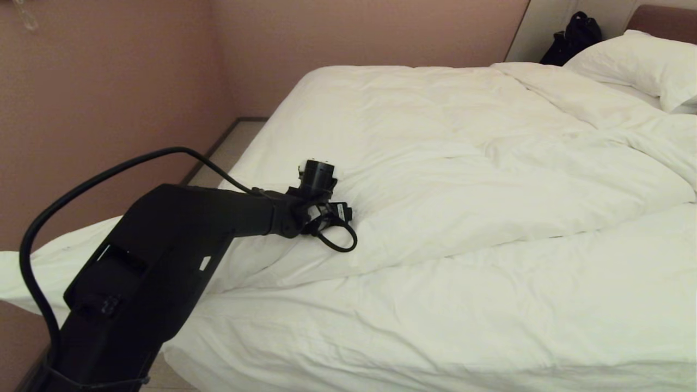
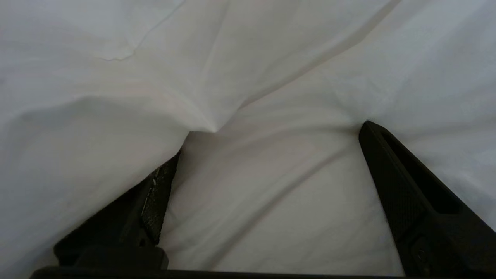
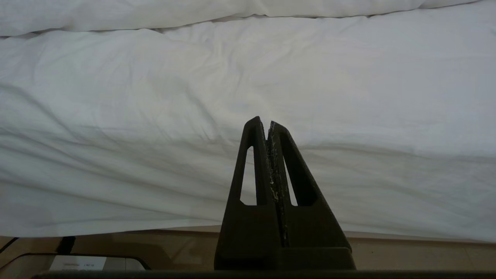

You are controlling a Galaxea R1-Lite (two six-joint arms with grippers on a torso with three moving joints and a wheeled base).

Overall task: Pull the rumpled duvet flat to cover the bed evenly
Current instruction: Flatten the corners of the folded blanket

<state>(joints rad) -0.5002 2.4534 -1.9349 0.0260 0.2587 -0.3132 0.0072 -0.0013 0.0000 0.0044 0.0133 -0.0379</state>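
head: L arm out over duvet (image 1: 463, 179), which lies bunched in folds across bed (image 1: 381, 348), near edge short of mattress side, prob. why arm reaches there | L wrist: left gripper (image 2: 271, 143) spread wide, tips sunk in a fold, pinching nothing | R wrist: right gripper (image 3: 267, 124) pressed together, empty, parked beside bed.

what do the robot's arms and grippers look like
The left arm is matte black and boxy, with a looping black cable and a small white sticker. Both the left gripper and the right gripper have black, tapered triangular fingers with cut-out slots.
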